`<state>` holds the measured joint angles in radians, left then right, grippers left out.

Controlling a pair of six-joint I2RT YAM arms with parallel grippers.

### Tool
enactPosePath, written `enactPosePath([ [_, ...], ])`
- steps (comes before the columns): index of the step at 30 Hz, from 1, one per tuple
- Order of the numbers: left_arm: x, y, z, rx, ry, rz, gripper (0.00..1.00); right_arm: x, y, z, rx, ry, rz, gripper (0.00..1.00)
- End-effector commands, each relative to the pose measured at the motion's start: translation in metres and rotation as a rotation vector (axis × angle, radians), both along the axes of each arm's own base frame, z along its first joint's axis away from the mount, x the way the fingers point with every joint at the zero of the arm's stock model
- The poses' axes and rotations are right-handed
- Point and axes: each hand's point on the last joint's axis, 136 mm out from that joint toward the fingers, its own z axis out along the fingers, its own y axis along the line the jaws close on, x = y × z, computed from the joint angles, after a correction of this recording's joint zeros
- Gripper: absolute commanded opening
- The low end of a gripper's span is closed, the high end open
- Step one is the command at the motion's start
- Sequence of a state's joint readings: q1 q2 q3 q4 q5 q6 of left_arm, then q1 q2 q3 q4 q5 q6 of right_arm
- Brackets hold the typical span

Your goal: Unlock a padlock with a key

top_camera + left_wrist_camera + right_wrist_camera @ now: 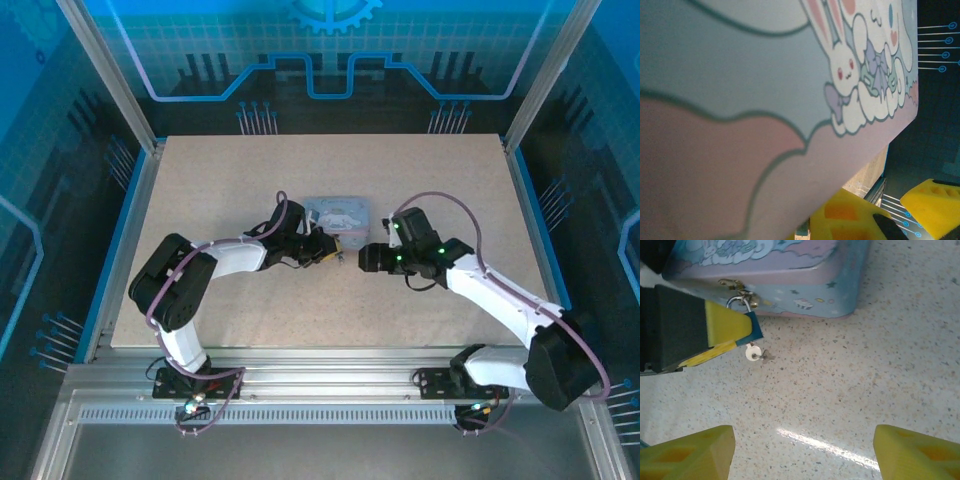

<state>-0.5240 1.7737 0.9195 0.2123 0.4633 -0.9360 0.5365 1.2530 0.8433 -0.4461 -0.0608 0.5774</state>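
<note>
Key (756, 354) sits apart from the spread right fingers (690, 452).

Pale blue and pink cartoon-printed tin (790, 285) sits at top of frame on the speckled beige tabletop (865, 380). Small dark metal padlock (754, 330) is hooked through the tin's brass hasp (742, 290) by its silver shackle. Left gripper (725, 327), black with yellow pads, clamps the padlock body. Tiny silvery key (756, 354) with white head lies just below the padlock; contact unclear. Right gripper (805, 452) has jaws spread wide, empty.
</note>
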Motion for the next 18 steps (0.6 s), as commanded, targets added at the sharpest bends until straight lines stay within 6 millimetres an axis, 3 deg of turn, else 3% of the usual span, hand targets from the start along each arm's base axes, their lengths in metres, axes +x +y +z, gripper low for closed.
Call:
enactPosePath([
  [1, 0.003, -0.009, 0.025, -0.031, -0.046, -0.025, 0.0, -0.004, 0.0, -0.01, -0.128, -0.014, 0.071, 0.7],
  [2, 0.003, -0.01, 0.025, -0.032, -0.045, -0.028, 0.0, 0.001, 0.006, -0.002, -0.123, -0.036, 0.081, 0.67],
  [5, 0.003, -0.01, 0.025, -0.031, -0.043, -0.028, 0.0, 0.005, 0.017, -0.007, -0.138, -0.042, 0.105, 0.55],
  [18, 0.002, -0.011, 0.025, -0.032, -0.035, -0.037, 0.0, 0.016, 0.049, -0.02, -0.267, -0.09, 0.196, 0.49],
])
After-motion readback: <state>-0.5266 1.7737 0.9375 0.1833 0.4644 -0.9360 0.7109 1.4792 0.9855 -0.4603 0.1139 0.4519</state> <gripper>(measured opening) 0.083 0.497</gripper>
